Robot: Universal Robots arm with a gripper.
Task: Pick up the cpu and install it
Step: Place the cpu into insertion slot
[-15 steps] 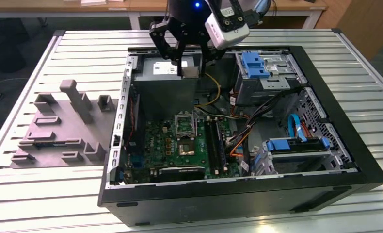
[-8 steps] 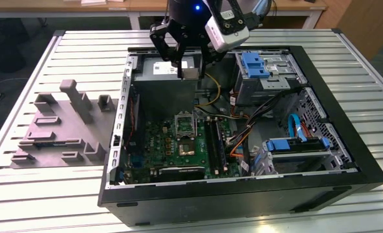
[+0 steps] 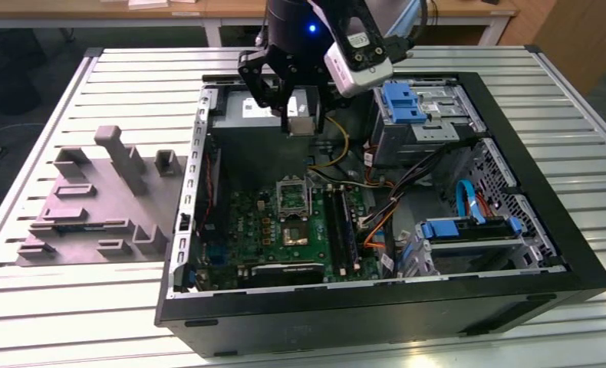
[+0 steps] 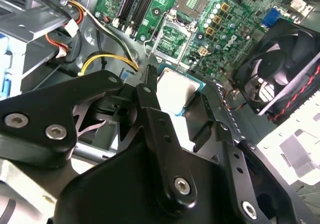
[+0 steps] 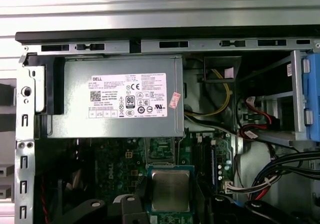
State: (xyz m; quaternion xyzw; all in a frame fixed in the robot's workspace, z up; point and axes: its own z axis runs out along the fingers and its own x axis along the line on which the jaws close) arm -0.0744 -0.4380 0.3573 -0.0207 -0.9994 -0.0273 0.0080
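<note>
A slatted metal surface [image 3: 67, 307] carries a black computer case [image 3: 385, 314] lying on its side with the side panel off, so its four walls make a raised rim around the open interior. On the exterior view's left, just beside the case, sits a grey moulded fixture plate [image 3: 88, 207] with upright blocks. The robot arm [image 3: 303, 31] hangs over the far end of the case, above the grey power supply [image 5: 115, 99], which fills that corner wall to wall. Below it the green motherboard [image 3: 272, 230] lies open from above, hemmed on the exterior view's right by bundled cables [image 3: 416, 192] and drive cages with blue latches [image 3: 400, 103]. A black fan [image 4: 280, 69] with a red and black lead sits near the board's edge, and a yellow wire [image 4: 107, 59] loops close by the black jaws. An open metal-framed socket [image 3: 293, 195] sits mid-board with clear air over it. The jaws are closed onto the cpu [image 3: 300, 123], gripping the silvery square by opposite edges; it hangs flat above the case, by the power supply's edge and apart from the socket, and is seen from above in both wrist views. The power supply bears a white label [image 5: 128, 96] of fine print and marks, plus a small pink sticker [image 5: 174, 100].
</note>
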